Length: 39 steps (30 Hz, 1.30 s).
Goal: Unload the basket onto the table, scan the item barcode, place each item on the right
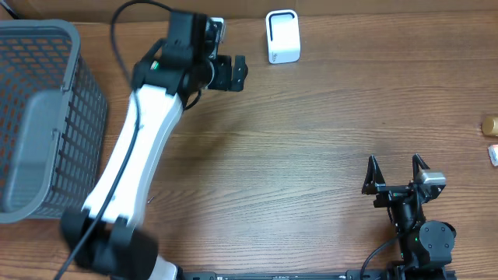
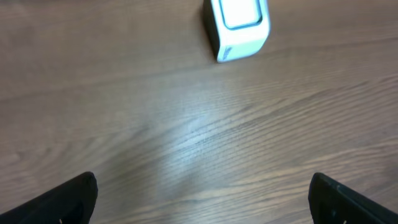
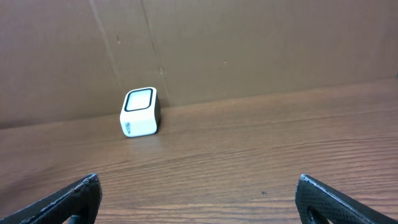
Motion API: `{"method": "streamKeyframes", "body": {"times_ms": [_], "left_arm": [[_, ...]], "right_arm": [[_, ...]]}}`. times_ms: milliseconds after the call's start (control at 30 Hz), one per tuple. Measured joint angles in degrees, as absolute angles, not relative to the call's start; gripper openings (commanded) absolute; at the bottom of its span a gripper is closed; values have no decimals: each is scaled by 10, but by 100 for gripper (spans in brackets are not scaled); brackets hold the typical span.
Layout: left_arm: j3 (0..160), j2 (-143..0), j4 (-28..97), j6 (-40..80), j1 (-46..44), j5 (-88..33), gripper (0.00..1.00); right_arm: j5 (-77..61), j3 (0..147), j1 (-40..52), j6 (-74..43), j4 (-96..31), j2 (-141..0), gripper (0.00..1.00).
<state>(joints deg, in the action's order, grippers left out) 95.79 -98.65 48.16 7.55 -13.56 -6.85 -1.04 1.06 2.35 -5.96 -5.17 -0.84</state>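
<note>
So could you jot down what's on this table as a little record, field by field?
surface: wooden table
likely scanner: white box, at the far edge
container: grey mesh basket, far left
left gripper: open, empty, reached out close to the white box
right gripper: open, empty, raised at the near edge
right edge: small gold object and white scrap, too small to identify

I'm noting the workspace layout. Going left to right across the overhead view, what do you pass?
Grey basket → left gripper → white scanner → right gripper → small gold object at the right edge.
</note>
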Motion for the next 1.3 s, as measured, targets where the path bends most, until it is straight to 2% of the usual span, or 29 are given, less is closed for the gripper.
{"method": "streamKeyframes", "body": {"times_ms": [167, 433, 833, 1300], "left_arm": [[790, -855, 353, 40, -126, -68, 100], [568, -653, 246, -36, -122, -68, 100], [410, -315, 287, -51, -27, -70, 100], [199, -140, 150, -43, -2, -71, 100]], "right_arm": [[-10, 11, 23, -60, -51, -8, 100], [-10, 11, 23, -60, -51, -8, 100], [-10, 11, 23, -60, -52, -8, 100], [-10, 11, 23, -60, -51, -8, 100]]}}
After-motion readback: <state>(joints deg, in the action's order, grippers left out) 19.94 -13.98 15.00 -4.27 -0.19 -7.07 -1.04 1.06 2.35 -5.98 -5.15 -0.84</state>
